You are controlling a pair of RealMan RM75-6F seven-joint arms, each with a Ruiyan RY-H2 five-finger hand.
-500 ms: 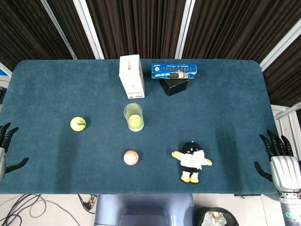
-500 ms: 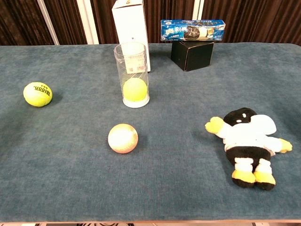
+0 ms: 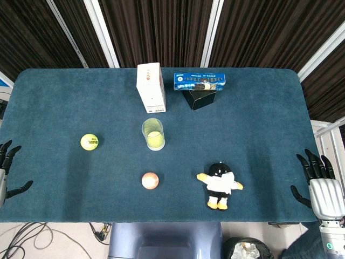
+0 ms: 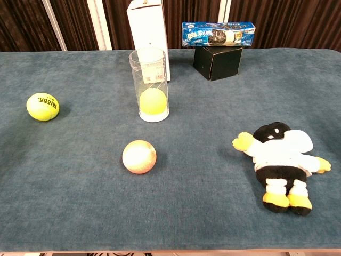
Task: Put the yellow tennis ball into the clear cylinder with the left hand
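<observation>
Evidently: nothing on the bench (image 3: 54, 108) has shifted since half a second ago; the task has not begun.
Left hand (image 3: 6, 174): off the bench's left edge near the front corner, fingers spread, holding nothing, unmoved.
Right hand (image 3: 319, 183): off the right edge near the front, fingers spread and empty, barely shifted.
Yellow tennis ball (image 4: 42, 106): loose on the bench toward the left edge, well apart from the left hand.
Clear cylinder (image 4: 149, 84): upright mid-bench, just in front of the white box (image 4: 147, 26); one yellow ball (image 4: 152, 101) already sits inside.
Pale ball (image 4: 139, 156): in front of the cylinder.
Next, as I judge: the left hand must reach for the loose ball.
</observation>
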